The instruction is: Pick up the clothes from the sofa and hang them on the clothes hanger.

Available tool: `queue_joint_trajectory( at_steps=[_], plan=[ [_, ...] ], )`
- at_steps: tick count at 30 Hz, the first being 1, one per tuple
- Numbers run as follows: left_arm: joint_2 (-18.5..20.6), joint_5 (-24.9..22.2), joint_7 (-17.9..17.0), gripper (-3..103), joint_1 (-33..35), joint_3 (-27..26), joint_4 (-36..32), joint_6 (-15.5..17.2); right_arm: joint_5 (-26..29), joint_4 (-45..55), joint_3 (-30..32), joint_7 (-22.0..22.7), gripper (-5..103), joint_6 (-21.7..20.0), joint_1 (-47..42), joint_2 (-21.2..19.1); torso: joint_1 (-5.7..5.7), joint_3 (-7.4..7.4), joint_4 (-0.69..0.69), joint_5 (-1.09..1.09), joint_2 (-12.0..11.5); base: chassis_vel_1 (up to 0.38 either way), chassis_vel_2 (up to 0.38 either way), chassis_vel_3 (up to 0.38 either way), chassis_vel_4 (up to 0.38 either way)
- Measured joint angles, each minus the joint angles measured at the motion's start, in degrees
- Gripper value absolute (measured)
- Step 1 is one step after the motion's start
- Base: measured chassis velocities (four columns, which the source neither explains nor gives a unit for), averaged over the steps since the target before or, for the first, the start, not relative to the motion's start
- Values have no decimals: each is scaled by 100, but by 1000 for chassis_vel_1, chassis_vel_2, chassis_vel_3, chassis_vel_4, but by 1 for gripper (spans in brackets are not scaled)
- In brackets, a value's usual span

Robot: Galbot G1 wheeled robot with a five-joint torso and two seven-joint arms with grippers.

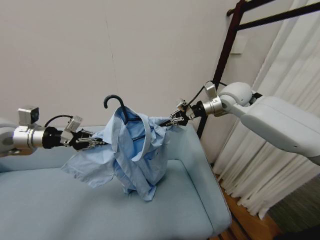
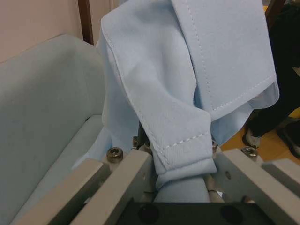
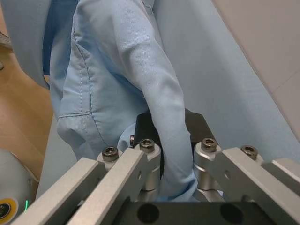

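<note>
A light blue shirt (image 1: 135,155) on a black hanger (image 1: 116,104) hangs in the air above the pale blue sofa (image 1: 60,205), stretched between my two grippers. My left gripper (image 1: 92,143) is shut on the shirt's left shoulder; in the left wrist view the cloth (image 2: 183,108) runs down between its fingers. My right gripper (image 1: 175,120) is shut on the shirt's right shoulder at the hanger's end; the right wrist view has the fabric (image 3: 140,93) pinched there. The hook points up and left. A dark wooden clothes rack (image 1: 225,55) stands behind my right arm.
The sofa's backrest (image 1: 190,140) runs along the beige wall. White curtains (image 1: 280,75) hang at the right, with wooden floor (image 1: 245,220) below them. The rack's crossbars (image 1: 280,17) sit high at the top right.
</note>
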Motion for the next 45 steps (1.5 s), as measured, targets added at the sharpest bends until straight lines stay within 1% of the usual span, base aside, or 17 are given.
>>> queue_joint_trajectory(
  at_steps=[6,9,15,18,20,21,22,24,25,27,30,33,36,38,39,43,45],
  plan=[
    [-5,-8,-3,6,18,-1,-16,4,3,72,-4,-68,5,-31,61,-23,0,0,0,0,0,0,0,0,0],
    [-3,-15,-2,6,41,-1,-50,6,8,139,-34,-69,21,-48,151,-7,0,0,0,-1,0,0,0,0,0],
    [15,-15,-25,6,48,0,-75,18,26,180,-209,-27,37,-75,389,82,0,0,0,0,0,0,0,0,0],
    [41,-15,-23,6,63,1,-88,18,35,164,-388,-25,54,-80,619,138,0,0,0,-1,0,0,0,0,0],
    [44,-14,-22,6,71,1,-89,18,48,164,-455,-25,54,-84,693,156,0,0,0,0,0,0,0,0,0],
    [45,-13,-19,6,85,1,-85,18,61,164,-532,-26,65,-87,786,182,0,0,0,0,0,0,0,0,0],
    [47,-10,-19,6,99,1,-84,18,69,164,-585,-29,65,-90,843,199,0,0,0,0,0,0,0,0,0],
    [48,-4,-16,6,124,2,-84,17,98,171,-706,-38,75,-97,968,222,0,0,0,0,0,0,0,0,0],
    [48,-4,-16,6,124,2,-84,17,98,171,-706,-38,75,-97,968,222,0,0,0,0,0,0,0,0,0],
    [46,20,-10,6,150,3,-86,14,123,186,-854,-59,86,-101,1094,242,0,0,0,0,0,0,0,0,0],
    [46,35,-19,6,168,3,-91,12,141,197,-1016,-73,91,-103,1222,259,0,0,0,0,0,0,0,0,0],
    [57,55,-32,6,170,4,-86,0,201,198,-1270,-57,101,-128,1412,299,0,0,0,0,0,0,0,0,0],
    [71,69,-37,6,169,4,-76,-1,251,197,-1390,-21,99,-168,1481,330,0,0,0,0,0,0,0,0,0],
    [89,96,-39,6,171,3,-72,-5,391,230,-1566,126,91,-237,1586,367,0,0,0,0,0,0,0,0,0],
    [89,96,-39,6,171,3,-72,-5,391,230,-1566,126,91,-237,1586,367,0,0,0,0,0,0,0,0,0],
    [65,170,-41,6,182,4,-90,-15,622,270,-1796,307,69,-342,1755,459,0,0,1,-1,0,0,0,0,0],
    [53,187,-41,6,184,4,-103,-15,657,285,-1836,324,69,-351,1786,467,0,0,1,-1,0,0,0,0,0]
  ],
)
